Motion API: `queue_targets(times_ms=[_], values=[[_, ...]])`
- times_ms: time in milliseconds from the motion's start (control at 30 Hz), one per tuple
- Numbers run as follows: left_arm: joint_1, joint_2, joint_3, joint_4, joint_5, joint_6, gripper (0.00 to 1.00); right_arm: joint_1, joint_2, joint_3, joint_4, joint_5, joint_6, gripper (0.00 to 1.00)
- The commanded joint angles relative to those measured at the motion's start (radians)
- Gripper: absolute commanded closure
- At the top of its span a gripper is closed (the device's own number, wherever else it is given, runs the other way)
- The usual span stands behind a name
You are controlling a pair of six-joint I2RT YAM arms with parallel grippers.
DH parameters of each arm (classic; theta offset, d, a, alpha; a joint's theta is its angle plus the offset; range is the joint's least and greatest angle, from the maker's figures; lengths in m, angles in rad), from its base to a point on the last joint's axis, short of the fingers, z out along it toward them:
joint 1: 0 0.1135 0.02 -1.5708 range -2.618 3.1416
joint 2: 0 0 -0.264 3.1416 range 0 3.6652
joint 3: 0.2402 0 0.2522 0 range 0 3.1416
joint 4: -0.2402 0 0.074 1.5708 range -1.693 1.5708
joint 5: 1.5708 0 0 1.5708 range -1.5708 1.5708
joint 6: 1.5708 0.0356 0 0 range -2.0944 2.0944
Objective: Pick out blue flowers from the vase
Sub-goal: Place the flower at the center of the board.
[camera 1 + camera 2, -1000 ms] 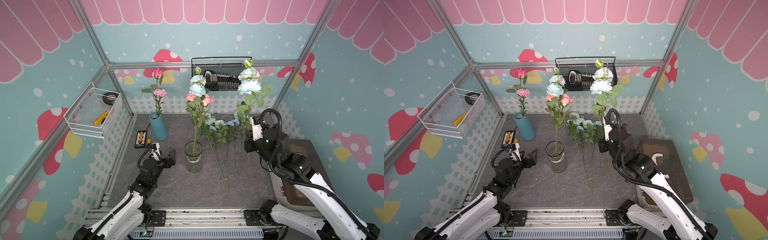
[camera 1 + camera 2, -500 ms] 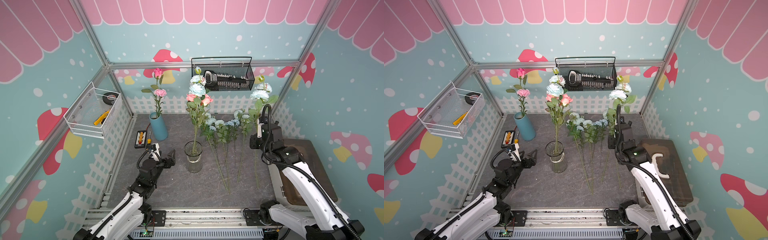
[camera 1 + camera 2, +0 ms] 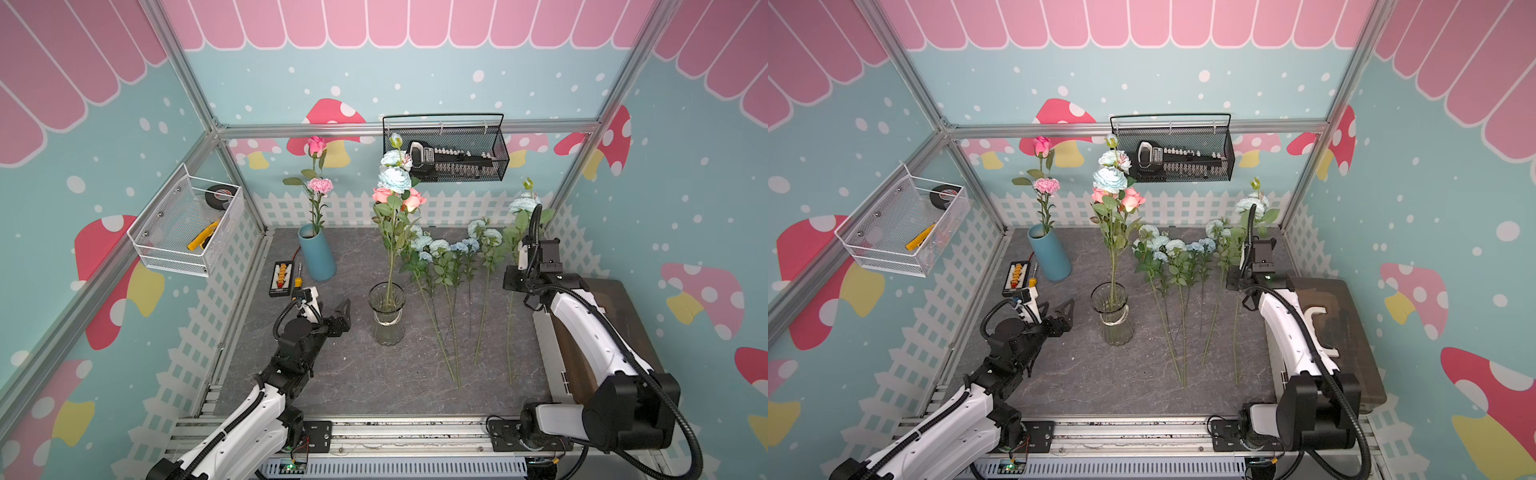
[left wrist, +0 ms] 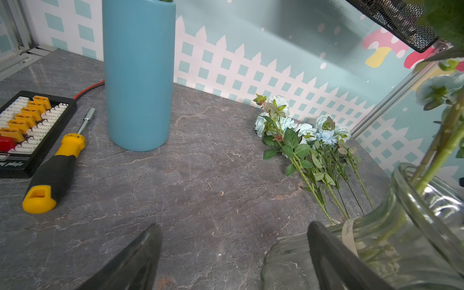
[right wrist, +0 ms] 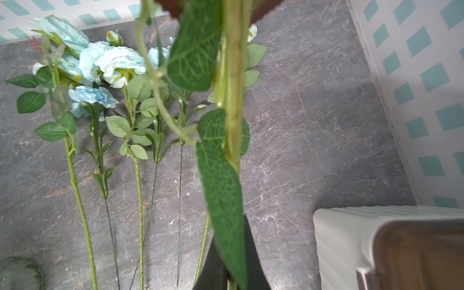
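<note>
Left wrist view: left fingers (image 4: pixel 135 261) are standing spread, just beside the glass vase (image 4: pixel 381 226) | right wrist view: right fingers (image 5: pixel 257 271) are pinching a blue flower stem (image 5: pixel 233 75) | both top views: blue flowers (image 3: pixel 439 246) are lying in a row on the worktop (image 3: pixel 332 374); more blue blooms (image 3: pixel 392 176) are standing in the vase among salmon roses (image 3: pixel 381 194).

Two vases: glass vase (image 3: pixel 387 320) centre, blue vase (image 3: pixel 318 257) far left. Of blue flowers (image 3: pixel 439 247), at least four lie right, one upright beside them, one in the glass vase. Two salmon roses (image 3: pixel 412 199), one pink rose (image 3: pixel 316 145), one carnation (image 3: pixel 320 185), two wire baskets (image 3: pixel 224 232).
</note>
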Motion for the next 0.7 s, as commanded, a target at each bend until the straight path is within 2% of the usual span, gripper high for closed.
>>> queue_targets(times_ms=[0,200,333,533,667], values=[[0.006,-0.008,-0.009,0.02,0.009,-0.013,0.09,-0.026,0.095,0.07,0.048,-0.068,0.007,1.0],[0.009,0.005,0.0,0.014,0.01,-0.015,0.09,-0.032,0.253,0.136,0.08,-0.143,0.088,1.0],[0.012,0.011,0.005,0.013,0.012,-0.015,0.08,-0.031,0.259,0.096,0.139,-0.075,0.129,1.0],[0.012,0.015,0.006,0.012,0.013,-0.016,0.08,-0.033,0.303,0.147,0.132,0.049,0.088,1.0],[0.013,0.029,0.016,0.009,0.015,-0.015,0.08,-0.032,0.371,0.175,0.141,0.065,0.083,1.0]])
